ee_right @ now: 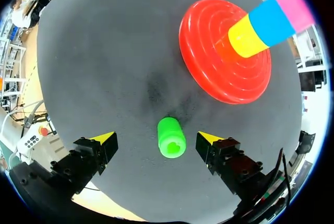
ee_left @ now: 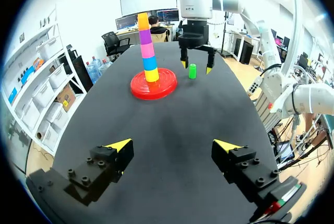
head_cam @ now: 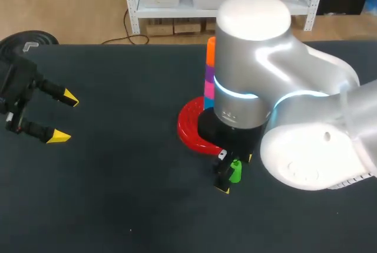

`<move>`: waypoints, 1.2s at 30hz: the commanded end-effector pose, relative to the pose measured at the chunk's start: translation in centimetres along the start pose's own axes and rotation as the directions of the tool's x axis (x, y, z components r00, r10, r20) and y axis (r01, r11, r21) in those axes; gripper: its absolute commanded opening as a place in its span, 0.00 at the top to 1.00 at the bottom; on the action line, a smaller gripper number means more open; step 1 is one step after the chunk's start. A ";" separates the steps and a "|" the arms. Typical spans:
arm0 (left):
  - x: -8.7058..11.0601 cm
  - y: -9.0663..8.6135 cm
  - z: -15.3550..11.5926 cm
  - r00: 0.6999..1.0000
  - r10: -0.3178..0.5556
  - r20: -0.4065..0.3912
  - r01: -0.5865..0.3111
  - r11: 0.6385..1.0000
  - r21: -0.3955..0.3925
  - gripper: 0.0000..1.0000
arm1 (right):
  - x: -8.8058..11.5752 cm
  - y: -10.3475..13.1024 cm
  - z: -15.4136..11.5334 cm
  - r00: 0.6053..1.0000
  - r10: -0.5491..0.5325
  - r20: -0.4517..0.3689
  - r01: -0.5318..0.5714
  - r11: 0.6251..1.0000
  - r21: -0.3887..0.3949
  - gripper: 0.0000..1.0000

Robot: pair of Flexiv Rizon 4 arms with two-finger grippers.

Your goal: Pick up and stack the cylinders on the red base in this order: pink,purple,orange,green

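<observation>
My right pincer (ee_right: 155,138) is spread wide around the green cylinder (ee_right: 171,138), one yellow tip on each side. Neither finger touches it as far as I can see, so it is not yet gripped and I hold nothing.

The green cylinder stands upright on the dark table (head_cam: 118,206). In the head view it sits low in the middle of the frame, just below the near rim of the red base (ee_right: 209,41).

On that base the stack rises from a yellow piece (ee_left: 152,75) and a blue piece (ee_left: 150,63). Above them come the pink cylinder (ee_left: 147,50), the purple cylinder (ee_left: 145,36) and the orange cylinder (ee_left: 143,21) on top. I judge three of the four ordered pieces placed and only green left. It needs pinching, lifting above the orange top and setting down squarely. The column is tall and narrow, so a nudge there could topple it.

My left pincer (ee_left: 172,144) hangs at the left edge of the head view, well apart from the stack. Its fingers are spread and empty.
</observation>
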State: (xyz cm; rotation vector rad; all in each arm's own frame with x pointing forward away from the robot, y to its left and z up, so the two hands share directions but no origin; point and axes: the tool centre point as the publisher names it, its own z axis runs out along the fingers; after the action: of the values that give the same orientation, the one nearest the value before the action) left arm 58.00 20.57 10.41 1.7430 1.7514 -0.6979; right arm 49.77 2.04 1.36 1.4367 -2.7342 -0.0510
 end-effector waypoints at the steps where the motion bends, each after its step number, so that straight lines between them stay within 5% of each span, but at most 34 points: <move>1: 0.1 0.0 0.0 1.000 0.003 0.003 -0.003 1.000 -0.003 0.00 | 0.2 0.0 0.1 1.000 0.001 0.007 -0.001 1.000 0.002 0.00; 5: 0.1 0.0 0.0 1.000 0.003 0.003 -0.003 1.000 -0.003 0.00 | 0.2 -0.1 0.0 1.000 0.000 0.008 -0.001 1.000 0.010 0.00; 7: 0.1 0.0 0.0 1.000 0.003 0.003 -0.003 1.000 -0.003 0.00 | 0.2 -0.1 0.0 1.000 0.001 0.009 -0.001 1.000 0.010 0.56; 10: 0.1 0.0 0.0 1.000 0.003 0.003 -0.003 1.000 -0.003 0.00 | 0.3 -0.1 0.1 1.000 -0.001 0.008 0.001 1.000 0.007 1.00; 36: 0.1 0.0 0.0 1.000 0.003 0.003 -0.003 1.000 -0.003 0.00 | 0.4 -0.3 0.3 1.000 -0.012 -0.006 0.012 1.000 -0.011 1.00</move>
State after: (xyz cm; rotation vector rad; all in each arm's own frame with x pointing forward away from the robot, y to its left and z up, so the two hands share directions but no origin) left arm 58.00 20.57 10.41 1.7430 1.7514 -0.6979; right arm 49.77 1.62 1.09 1.4481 -2.7150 -0.0577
